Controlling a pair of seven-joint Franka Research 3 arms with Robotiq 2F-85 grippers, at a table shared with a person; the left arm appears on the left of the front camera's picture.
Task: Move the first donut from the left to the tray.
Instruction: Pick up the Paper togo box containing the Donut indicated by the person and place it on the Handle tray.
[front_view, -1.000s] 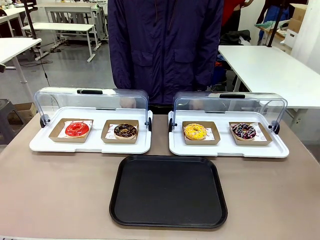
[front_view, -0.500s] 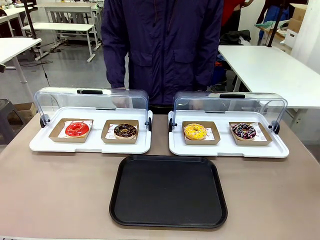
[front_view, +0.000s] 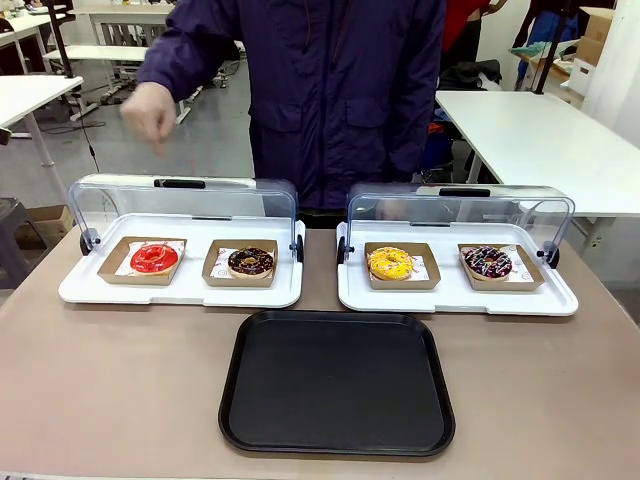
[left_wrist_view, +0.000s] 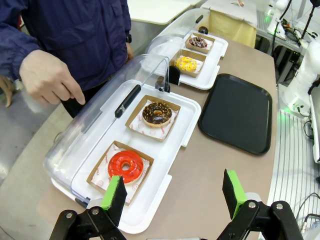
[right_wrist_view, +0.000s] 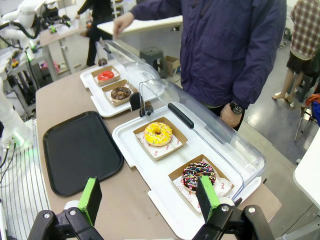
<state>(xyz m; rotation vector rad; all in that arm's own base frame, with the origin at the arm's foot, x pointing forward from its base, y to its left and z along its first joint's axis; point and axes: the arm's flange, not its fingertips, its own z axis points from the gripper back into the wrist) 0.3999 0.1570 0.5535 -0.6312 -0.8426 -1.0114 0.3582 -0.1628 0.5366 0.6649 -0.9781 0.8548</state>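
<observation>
Lighting: bright, even, from above; shadows faint. Glare: pale streaks on clear lids (front_view: 185, 200), soft sheen on tray (front_view: 337, 385). Blur: raised hand (front_view: 150, 112) above left lid. Wrist views: edges bowed.

The grey-brown table (front_view: 110, 390) before me carries a left white tray (front_view: 190, 294) and a right white tray (front_view: 455, 299) side by side, with the black tray (front_view: 337, 385) nearer me.

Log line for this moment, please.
red donut: on left white tray | black tray: no donut yet | left gripper: open | right gripper: open | person's hand: raised by left lid
</observation>
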